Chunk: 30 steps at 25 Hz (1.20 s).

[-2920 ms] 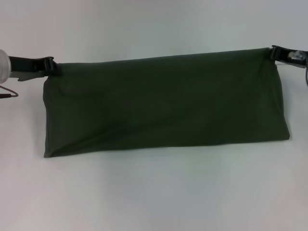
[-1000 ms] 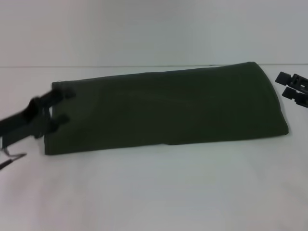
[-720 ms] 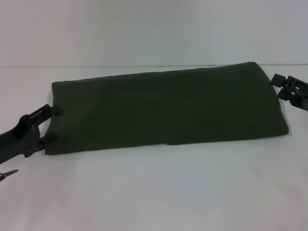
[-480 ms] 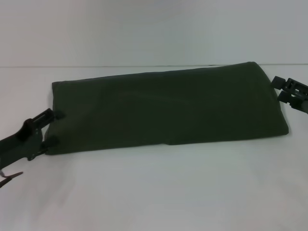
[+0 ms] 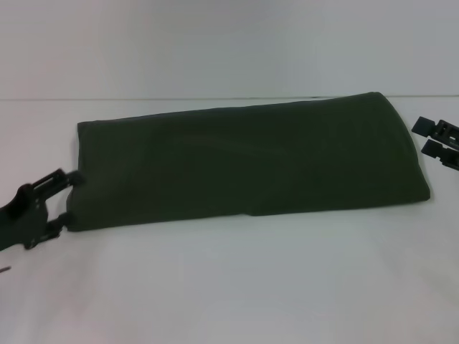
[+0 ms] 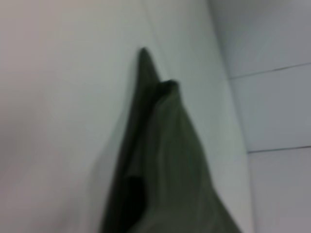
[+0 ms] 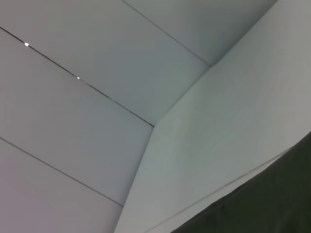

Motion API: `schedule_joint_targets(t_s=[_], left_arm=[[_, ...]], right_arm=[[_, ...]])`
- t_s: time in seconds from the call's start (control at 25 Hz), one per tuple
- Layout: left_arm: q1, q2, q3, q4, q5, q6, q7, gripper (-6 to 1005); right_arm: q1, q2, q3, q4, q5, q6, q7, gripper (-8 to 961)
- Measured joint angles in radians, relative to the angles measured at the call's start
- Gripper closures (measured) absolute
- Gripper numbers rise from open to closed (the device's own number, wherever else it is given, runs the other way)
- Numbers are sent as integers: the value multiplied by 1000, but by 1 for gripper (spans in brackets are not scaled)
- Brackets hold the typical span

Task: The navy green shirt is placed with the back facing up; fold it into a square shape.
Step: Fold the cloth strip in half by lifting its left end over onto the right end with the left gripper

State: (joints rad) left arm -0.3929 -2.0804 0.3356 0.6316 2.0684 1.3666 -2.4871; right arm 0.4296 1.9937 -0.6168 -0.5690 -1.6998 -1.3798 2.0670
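The navy green shirt [image 5: 247,161] is lying folded into a long band across the bench [image 5: 229,287]. The left gripper [image 5: 63,198] is straddling its near-left corner, jaws apart, apparently holding nothing; the right gripper [image 5: 433,136] is standing beside the right end, spread and empty. Soft, light, limp cloth: best pinched at the end corners.

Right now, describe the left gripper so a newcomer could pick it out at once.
Start at the white table and find the navy green shirt, folded into a long dark band across it. Follow the band to the robot's left end. The left gripper sits there, black, its two fingers open at the shirt's near corner, while the right gripper stands clear of the opposite end.
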Motion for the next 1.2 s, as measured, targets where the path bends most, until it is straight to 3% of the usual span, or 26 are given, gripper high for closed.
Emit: schedule_joint_targets(t_s=[0.2, 1.2], left_arm=[[7, 7, -44, 26, 106, -5, -88, 63], [-28, 16, -44, -63, 109, -108, -193, 66]], right_arm=[[0, 2, 4, 0, 0, 1, 0, 26], [-18, 1, 11, 29, -14, 50, -20, 26]])
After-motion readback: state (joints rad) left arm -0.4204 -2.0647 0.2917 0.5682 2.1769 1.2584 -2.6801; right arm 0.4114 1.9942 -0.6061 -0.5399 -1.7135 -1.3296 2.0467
